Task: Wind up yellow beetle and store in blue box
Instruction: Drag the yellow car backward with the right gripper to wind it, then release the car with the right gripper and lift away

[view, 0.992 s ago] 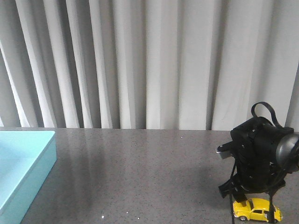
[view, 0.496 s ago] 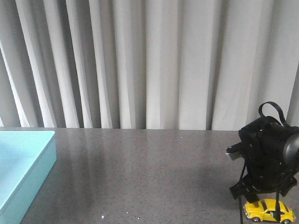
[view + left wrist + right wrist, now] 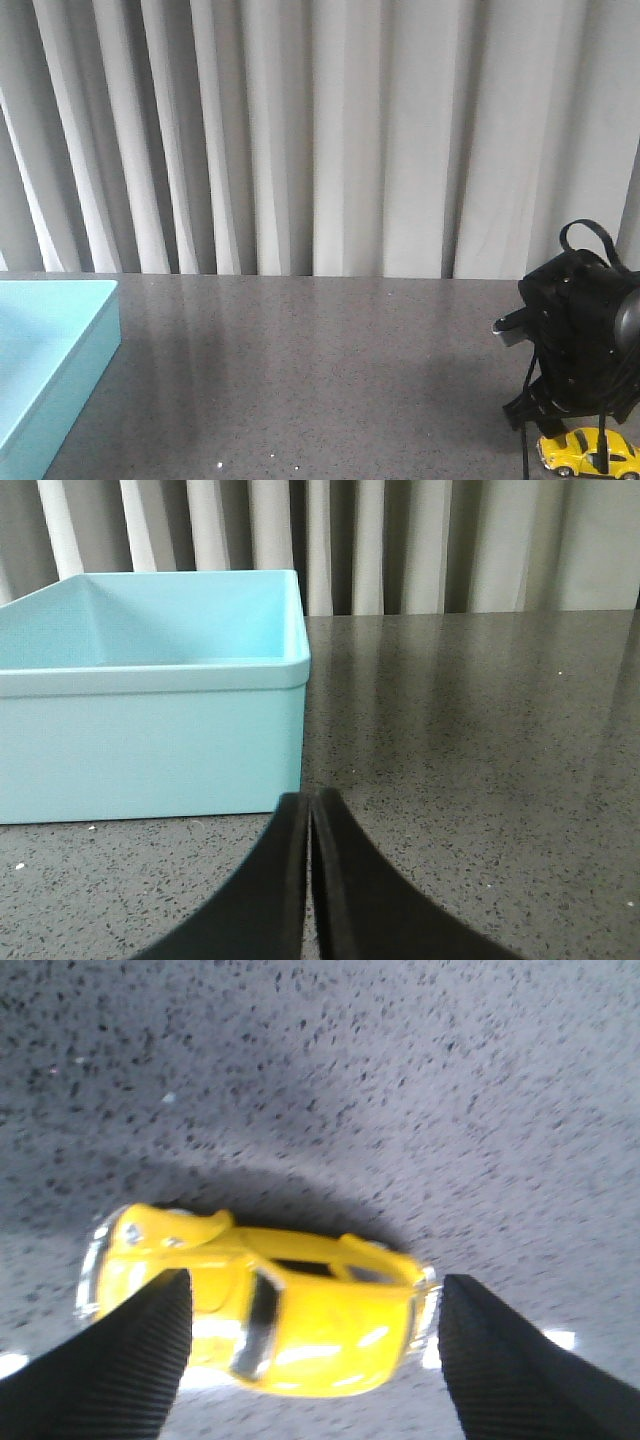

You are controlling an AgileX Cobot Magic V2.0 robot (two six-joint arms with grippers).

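Observation:
The yellow beetle [image 3: 590, 455] stands on the dark speckled table at the front right. In the right wrist view the beetle [image 3: 300, 1325] lies lengthwise between the two ribbed fingers. My right gripper [image 3: 566, 458] [image 3: 310, 1360] is part open around the car, one finger at its front end and one at its rear bumper, low on the table. The blue box [image 3: 50, 350] sits at the far left. My left gripper [image 3: 311, 815] is shut and empty, low over the table just in front of the box's near corner [image 3: 290, 670]. The left gripper does not show in the front view.
A grey pleated curtain [image 3: 320, 130] hangs behind the table's far edge. The dark speckled tabletop [image 3: 300, 380] stretches between the box and the right arm. The right arm's black wrist body [image 3: 580, 340] stands over the car.
My right gripper has slid to the right along the table, and the yellow beetle has moved right with it. The blue box has stayed put.

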